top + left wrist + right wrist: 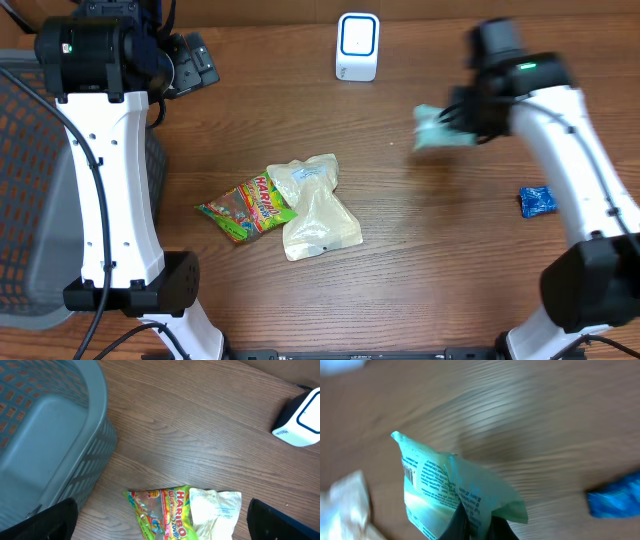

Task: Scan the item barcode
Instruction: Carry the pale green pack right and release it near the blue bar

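By the basket (20,150) the left tool (195,62) hangs wide open, empty. Right of the scanner (357,46) the green packet (440,128) is in the air, its edge pinched in the closed right tool (462,118); so thin a hold may let the barcode twist away.

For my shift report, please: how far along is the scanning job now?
Done: the green packet is off the table, held in the right gripper, jaws shut. In hand: it hangs right of the white scanner. Left: laying it down on the right. A candy bag, a white pouch and a blue packet lie on the table.
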Motion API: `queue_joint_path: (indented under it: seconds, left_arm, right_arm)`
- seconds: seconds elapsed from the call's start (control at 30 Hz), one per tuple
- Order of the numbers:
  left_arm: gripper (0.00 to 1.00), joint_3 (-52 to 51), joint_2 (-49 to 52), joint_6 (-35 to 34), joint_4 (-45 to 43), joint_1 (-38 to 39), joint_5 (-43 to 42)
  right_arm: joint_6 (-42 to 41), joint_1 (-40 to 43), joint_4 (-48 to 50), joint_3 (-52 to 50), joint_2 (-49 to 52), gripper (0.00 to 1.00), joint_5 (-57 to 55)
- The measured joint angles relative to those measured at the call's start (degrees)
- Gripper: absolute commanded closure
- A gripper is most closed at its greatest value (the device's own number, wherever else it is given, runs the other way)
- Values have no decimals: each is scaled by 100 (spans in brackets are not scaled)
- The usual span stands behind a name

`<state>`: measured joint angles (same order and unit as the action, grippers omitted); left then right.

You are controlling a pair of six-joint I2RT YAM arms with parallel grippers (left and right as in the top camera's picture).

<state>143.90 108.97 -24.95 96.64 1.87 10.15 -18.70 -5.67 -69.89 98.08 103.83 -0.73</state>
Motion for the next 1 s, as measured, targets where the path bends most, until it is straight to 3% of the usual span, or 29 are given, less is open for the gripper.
queue_joint_path:
  seconds: [0.17, 0.3, 0.43, 0.47, 0.5, 0.57, 0.63, 0.8, 1.0]
  left_arm:
    - [0, 0, 0, 0, 0, 0, 0]
    - [0, 0, 0, 0, 2, 0, 0]
    - [0, 0, 0, 0, 0, 0, 0]
    - [0, 0, 0, 0, -2, 0, 0]
    - [0, 0, 0, 0, 0, 0, -2]
    - [0, 0, 0, 0, 2, 0, 0]
    - [0, -2, 0, 0, 0, 0, 0]
    - [0, 0, 0, 0, -4, 0, 0]
    - [1, 0, 0, 0, 0, 0, 0]
  right_arm:
    - [-531, 1502, 219, -133, 0, 95, 227]
    - [-638, 2173, 702, -699, 0, 92, 238]
    - [-678, 2507, 1537, -1403, 4, 81, 85]
    - [-680, 2514, 1707, -1543, 4, 73, -4]
    - [-688, 2514, 1851, -1705, 4, 42, -118]
    - [-723, 2507, 2037, -1952, 7, 9, -350]
    - [-710, 2507, 2118, -1978, 7, 0, -422]
    - [-520, 2503, 1665, -1714, 7, 0, -42]
    - [240, 1958, 1364, -883, 9, 1, 2083]
